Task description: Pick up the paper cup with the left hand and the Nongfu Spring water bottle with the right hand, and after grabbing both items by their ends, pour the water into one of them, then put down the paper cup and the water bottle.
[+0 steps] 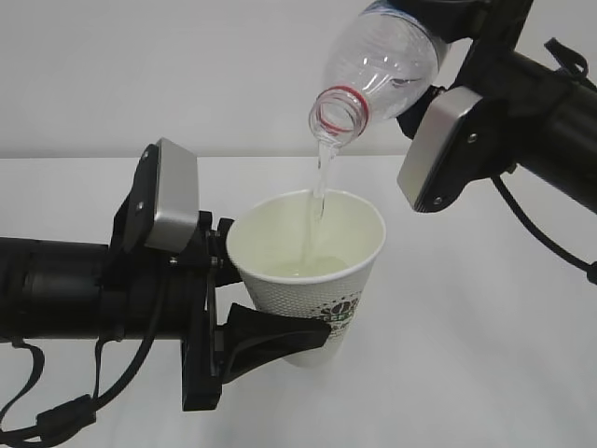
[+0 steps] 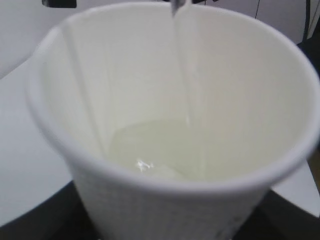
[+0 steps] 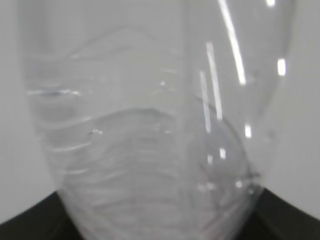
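My left gripper (image 1: 266, 301) is shut on the lower half of the paper cup (image 1: 308, 271), a white cup with a green-and-black logo, and holds it slightly tilted. A black finger (image 1: 270, 341) wraps its front. Above it the Nongfu Spring water bottle (image 1: 387, 61) hangs mouth-down, red neck ring (image 1: 340, 110) over the cup. My right gripper (image 1: 424, 17) is shut on its body at the top edge. A thin stream of water (image 1: 320, 201) falls into the cup. In the left wrist view the cup (image 2: 165, 200) holds a shallow pool of water (image 2: 155, 150). The right wrist view is filled by the clear bottle (image 3: 150, 125).
A white table (image 1: 485, 355) lies under both arms, with a pale wall behind. The right arm's silver-grey plate (image 1: 438, 154) and a black cable (image 1: 541, 233) hang to the right of the cup. The left arm's cables (image 1: 56, 411) trail at the lower left.
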